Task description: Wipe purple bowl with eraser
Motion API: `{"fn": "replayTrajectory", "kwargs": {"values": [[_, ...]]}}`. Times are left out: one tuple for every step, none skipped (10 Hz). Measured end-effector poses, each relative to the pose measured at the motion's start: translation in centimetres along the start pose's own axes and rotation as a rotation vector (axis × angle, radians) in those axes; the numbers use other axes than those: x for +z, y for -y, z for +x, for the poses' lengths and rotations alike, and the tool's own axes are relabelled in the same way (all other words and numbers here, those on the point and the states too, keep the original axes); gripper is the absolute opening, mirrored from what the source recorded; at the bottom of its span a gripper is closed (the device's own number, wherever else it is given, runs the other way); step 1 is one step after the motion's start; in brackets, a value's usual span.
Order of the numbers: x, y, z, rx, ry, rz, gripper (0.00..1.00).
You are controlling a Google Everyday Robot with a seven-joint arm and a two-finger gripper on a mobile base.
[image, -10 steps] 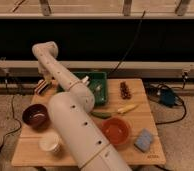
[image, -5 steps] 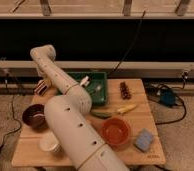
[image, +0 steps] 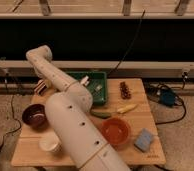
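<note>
The purple bowl (image: 35, 116) sits upright on the left of the desk (image: 140, 102). Just behind the purple bowl, at the desk's far edge, is the striped eraser (image: 39, 89), with the gripper (image: 42, 83) right at it. Whether the gripper clasps it cannot be told. A white cup (image: 50, 143) stands in front of the purple bowl, and an orange bowl (image: 115, 131) well to its right.

Table (image: 35, 155), purple bowl (image: 35, 116), eraser (image: 40, 89), tool (image: 41, 82) perhaps beside it
</note>
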Motion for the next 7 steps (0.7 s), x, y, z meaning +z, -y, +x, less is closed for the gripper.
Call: {"fn": "replayTrajectory", "kwargs": {"values": [[0.4,0.0,-0.2,-0.022,-0.027,-0.009,0.65],[0.4,0.1,-0.2,-0.033,-0.045,-0.011,0.65],[0.7,0.2,-0.2,-0.045,-0.067,-0.018,0.65],[1.0,0.2,-0.2,-0.053,-0.080,-0.023,0.65],[1.5,0.4,-0.4,-0.069,-0.094,-0.035,0.65],[1.7,0.7,-0.4,-0.082,-0.107,-0.042,0.65],[1.9,0.9,-0.4,-0.088,-0.111,-0.046,0.65]]}}
